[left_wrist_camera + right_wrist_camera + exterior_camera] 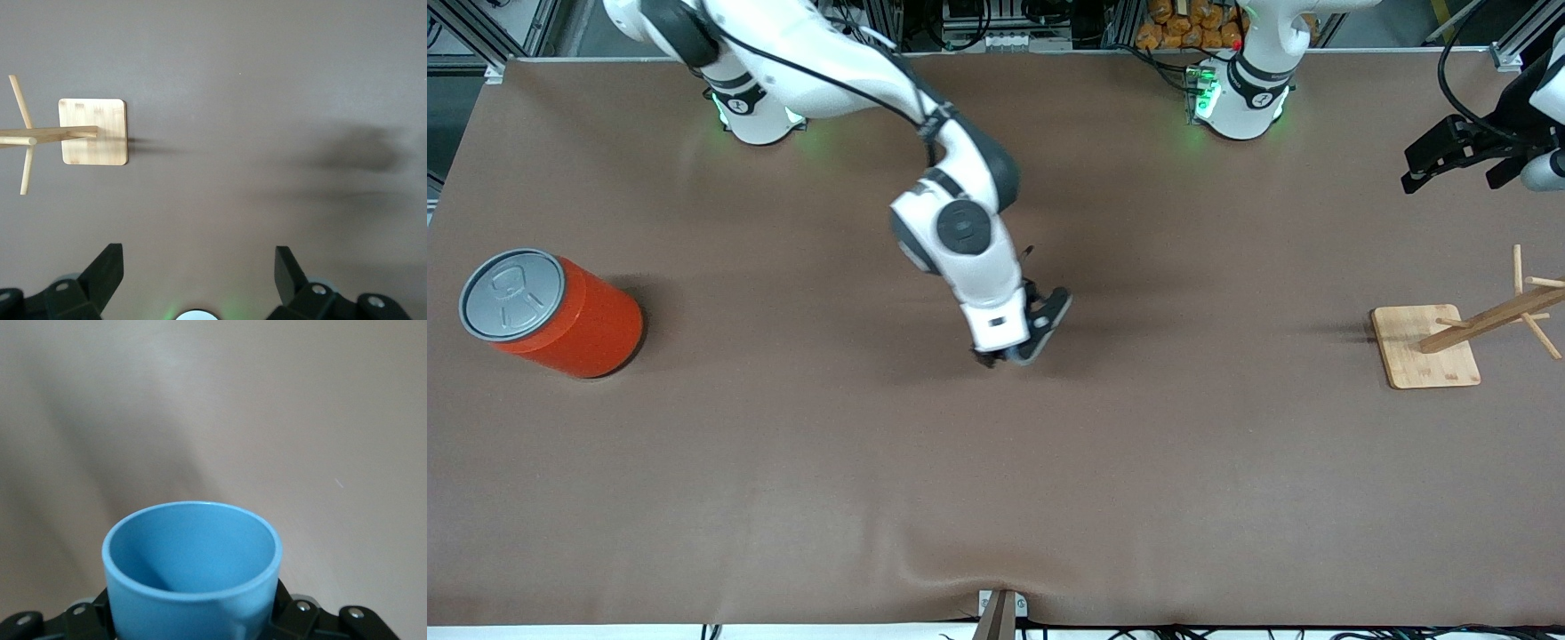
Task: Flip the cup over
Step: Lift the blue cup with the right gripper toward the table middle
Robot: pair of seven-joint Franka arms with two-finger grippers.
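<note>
Two arms over brown table point(783, 462); right claw point(1009, 356) clamps blue cup point(191, 570); left claw point(199, 273) waits, fingers apart.

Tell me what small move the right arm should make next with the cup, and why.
Probably lower it gently and set it down. The right hand, near the table's middle, is shut on the blue cup, whose mouth faces toward the wrist.

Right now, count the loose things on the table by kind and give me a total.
Blue cup, held in the right pincer: 1
Orange-red canister with grey lid: 1
Wooden peg stand: 1
Total: 3
</note>
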